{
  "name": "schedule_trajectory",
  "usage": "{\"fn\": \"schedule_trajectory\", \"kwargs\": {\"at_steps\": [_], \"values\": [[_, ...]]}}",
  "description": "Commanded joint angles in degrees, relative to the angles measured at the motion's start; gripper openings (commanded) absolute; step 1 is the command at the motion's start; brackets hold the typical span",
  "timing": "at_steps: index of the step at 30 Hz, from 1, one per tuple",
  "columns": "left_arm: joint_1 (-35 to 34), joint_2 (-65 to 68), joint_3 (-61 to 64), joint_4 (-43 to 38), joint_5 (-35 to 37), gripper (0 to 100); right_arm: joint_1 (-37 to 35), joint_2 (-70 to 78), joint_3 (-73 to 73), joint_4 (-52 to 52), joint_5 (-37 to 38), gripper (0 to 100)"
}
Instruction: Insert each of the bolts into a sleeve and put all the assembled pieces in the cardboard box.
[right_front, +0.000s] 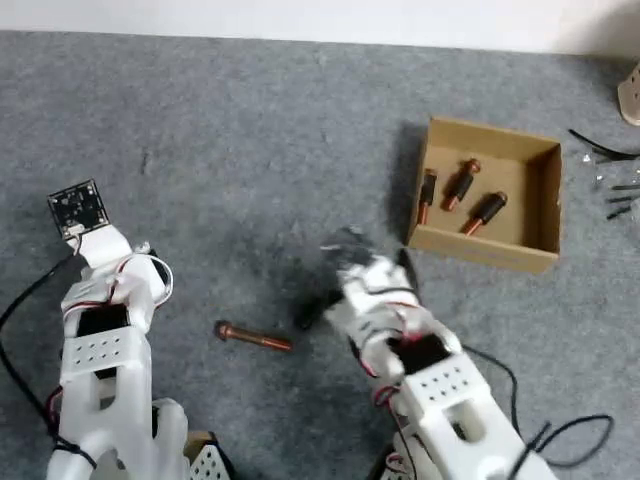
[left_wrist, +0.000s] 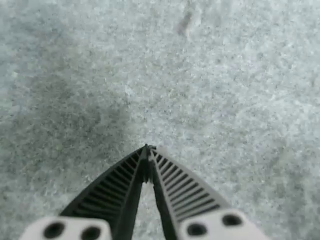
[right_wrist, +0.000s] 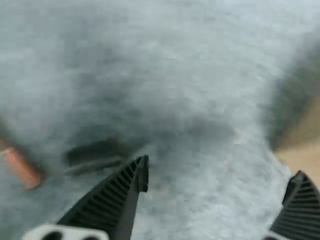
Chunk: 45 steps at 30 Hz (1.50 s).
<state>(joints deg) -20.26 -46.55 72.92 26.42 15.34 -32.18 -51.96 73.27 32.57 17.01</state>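
Presently three assembled pieces (right_front: 460, 187) are seen lying inside the cardboard box (right_front: 485, 250), while one bare bolt (right_front: 253, 337) lies on the grey carpeted surface (right_front: 250, 150) between the two arms. A dark sleeve (right_wrist: 95, 151) is found near the bolt's plain end, close to the right arm (right_front: 400, 330). The right jaws are spread wide with nothing between them, and the sleeve is seen just ahead of one jaw tip. The left jaws, at the end of the left arm (right_front: 100, 340), are closed tip to tip on nothing, over bare surface well apart from the bolt.

The chief risk is judged to be a poor grip on the sleeve. It is round and lies flat, so it could be rolled away or knocked against the bolt if a jaw is set down onto it rather than beside it. Should it be taken off-centre or at a slant, lining it up with the bolt would be made hard, and the bolt could be pushed along the surface instead of being entered.

The near wall of the box stands close beyond the right arm, and it could be clipped, or the box shoved, by a wide swing. Ample open surface is offered between the arms and toward the far side. Thin black strips (right_front: 620, 187) lie past the box, well apart from the work.
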Motion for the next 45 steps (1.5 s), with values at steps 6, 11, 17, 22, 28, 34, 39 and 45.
{"fn": "schedule_trajectory", "kwargs": {"at_steps": [6,11,17,22,28,34,39,45], "values": [[0.22,-1.45,-0.66,-1.41,0.53,0,-14.81,29.58,-27.91,6.46,2.02,38.2],[-3.65,-1.63,-0.75,-1.49,0.79,0,-20.26,45.76,-35.91,6.46,2.02,38.2],[-4.35,-1.45,-0.75,-1.58,0.79,0,-21.14,53.14,-37.05,6.46,2.02,38.2],[-4.35,-1.63,-0.75,-1.58,0.79,0,-21.49,56.13,-37.14,6.46,1.85,38.2],[-4.44,-1.63,-0.66,-1.49,0.70,0,-23.52,56.22,-36.97,7.87,1.85,38.2],[-4.44,-1.63,-0.75,-1.49,0.62,0,-26.51,53.85,-37.49,15.87,1.93,38.2],[-6.20,-1.71,-0.84,-1.49,0.88,0,-26.07,41.19,-32.31,11.56,1.49,38.2],[-6.29,-1.71,-1.10,-1.49,0.88,0,-27.38,22.46,-18.24,4.70,1.14,38.2]]}}
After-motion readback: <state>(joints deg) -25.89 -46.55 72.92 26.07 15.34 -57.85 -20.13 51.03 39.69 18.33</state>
